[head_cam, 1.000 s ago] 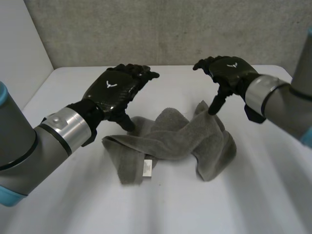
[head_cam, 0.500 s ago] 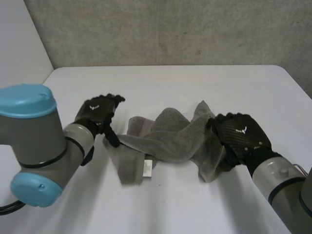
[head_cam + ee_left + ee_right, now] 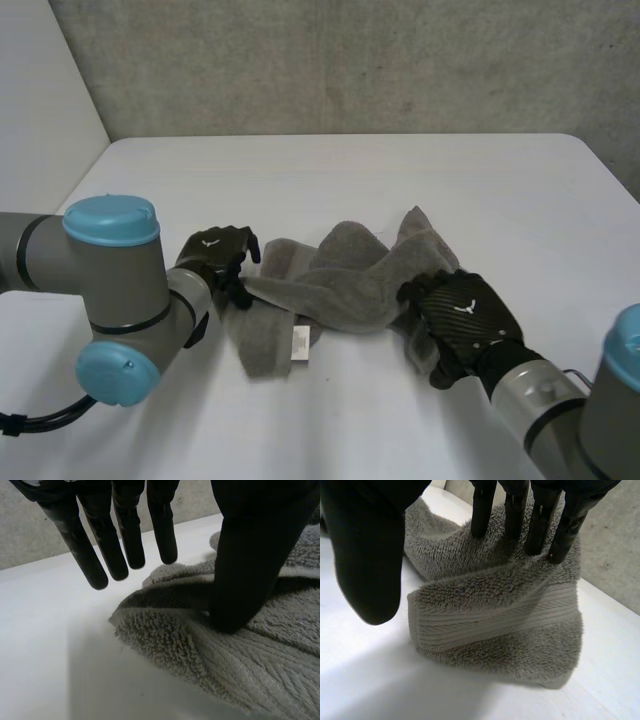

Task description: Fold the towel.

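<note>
A crumpled grey towel (image 3: 350, 280) lies in the middle of the white table, a white label (image 3: 301, 343) showing on its near left flap. My left hand (image 3: 215, 255) is low at the towel's left edge. In the left wrist view its fingers (image 3: 125, 530) hang straight above the bare table past the towel's (image 3: 240, 665) corner, while the thumb (image 3: 250, 555) rests on the cloth. My right hand (image 3: 460, 315) sits at the near right corner. There its straight fingertips (image 3: 540, 515) touch the top of the folded towel (image 3: 495, 620), with the thumb (image 3: 367, 555) apart over the table.
Bare white table (image 3: 330, 170) surrounds the towel on all sides. A grey wall (image 3: 350, 60) stands behind the far edge and a pale panel (image 3: 40, 110) at the left. My left arm's elbow (image 3: 115, 290) bulks near the front left.
Both hands have dropped from above the towel to table level, the left to the towel's left edge, the right to its near right corner. The towel has kept its shape.
</note>
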You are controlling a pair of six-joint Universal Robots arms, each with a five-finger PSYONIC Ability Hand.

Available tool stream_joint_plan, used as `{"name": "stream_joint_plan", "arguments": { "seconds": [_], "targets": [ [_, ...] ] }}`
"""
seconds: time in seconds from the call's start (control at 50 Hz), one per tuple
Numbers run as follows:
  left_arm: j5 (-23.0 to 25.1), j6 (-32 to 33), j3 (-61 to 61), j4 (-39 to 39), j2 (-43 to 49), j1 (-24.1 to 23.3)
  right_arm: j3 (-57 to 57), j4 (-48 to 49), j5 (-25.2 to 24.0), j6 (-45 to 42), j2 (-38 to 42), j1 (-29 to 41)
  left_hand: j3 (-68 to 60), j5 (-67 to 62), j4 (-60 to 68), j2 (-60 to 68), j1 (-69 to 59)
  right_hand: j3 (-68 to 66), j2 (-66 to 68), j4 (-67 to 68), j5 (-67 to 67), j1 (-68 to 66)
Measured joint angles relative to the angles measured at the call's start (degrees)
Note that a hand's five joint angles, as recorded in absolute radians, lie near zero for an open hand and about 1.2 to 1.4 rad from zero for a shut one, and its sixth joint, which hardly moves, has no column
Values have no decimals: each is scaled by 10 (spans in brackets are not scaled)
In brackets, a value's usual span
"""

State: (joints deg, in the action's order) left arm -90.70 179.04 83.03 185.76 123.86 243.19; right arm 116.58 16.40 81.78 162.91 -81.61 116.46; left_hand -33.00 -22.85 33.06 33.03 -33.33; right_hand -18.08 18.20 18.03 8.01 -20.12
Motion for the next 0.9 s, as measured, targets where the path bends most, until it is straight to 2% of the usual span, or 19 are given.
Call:
{"name": "stream_joint_plan", "arguments": {
  "seconds": [0.1, 0.3, 0.4, 0.42, 0.46, 0.48, 0.56, 0.62, 0.72, 0.74, 0.76, 0.9],
  "targets": [
    [0, 0, -5, 12, 8, 1, -15, 43, 5, -1, 56, 15, -131, -131, 131, 131, -127, 0, 0, 0, 0, 0],
    [0, 1, -7, 21, 9, 2, -42, 106, 44, -6, 124, 30, -258, -257, 258, 258, -254, -21, 20, 22, 21, -33],
    [-1, 1, -7, 20, 7, 2, -68, 131, 70, -27, 162, 29, -332, -328, 333, 334, -320, -145, 145, 141, 137, -172],
    [-1, 1, -6, 19, 6, 2, -71, 133, 71, -30, 165, 27, -340, -337, 340, 341, -328, -200, 207, 201, 196, -242],
    [-1, 1, -5, 17, 3, 3, -77, 138, 73, -38, 169, 24, -347, -343, 347, 348, -333, -236, 236, 231, 228, -275],
    [-1, 1, -4, 16, -1, 4, -82, 145, 74, -46, 170, 19, -356, -351, 356, 357, -338, -321, 320, 321, 317, -375],
    [-1, 1, 1, 11, -17, 10, -89, 162, 73, -66, 160, -11, -363, -357, 364, 364, -344, -385, 384, 385, 380, -446],
    [0, 1, 6, 7, -29, 13, -91, 168, 70, -78, 146, -44, -365, -360, 366, 366, -345, -383, 382, 385, 383, -443],
    [2, 0, 13, 5, -38, 15, -94, 163, 66, -90, 129, -89, -366, -362, 366, 366, -350, -310, 306, 311, 315, -356],
    [2, 0, 13, 5, -38, 15, -94, 163, 66, -90, 129, -89, -366, -362, 366, 366, -350, -310, 306, 311, 315, -356],
    [3, 0, 14, 5, -38, 15, -94, 154, 64, -91, 132, -97, -366, -362, 366, 366, -350, -258, 257, 259, 262, -299],
    [4, 0, 17, 7, -31, 14, -101, 120, 57, -83, 150, -99, -366, -362, 366, 366, -350, -227, 228, 227, 230, -262]
  ]
}}
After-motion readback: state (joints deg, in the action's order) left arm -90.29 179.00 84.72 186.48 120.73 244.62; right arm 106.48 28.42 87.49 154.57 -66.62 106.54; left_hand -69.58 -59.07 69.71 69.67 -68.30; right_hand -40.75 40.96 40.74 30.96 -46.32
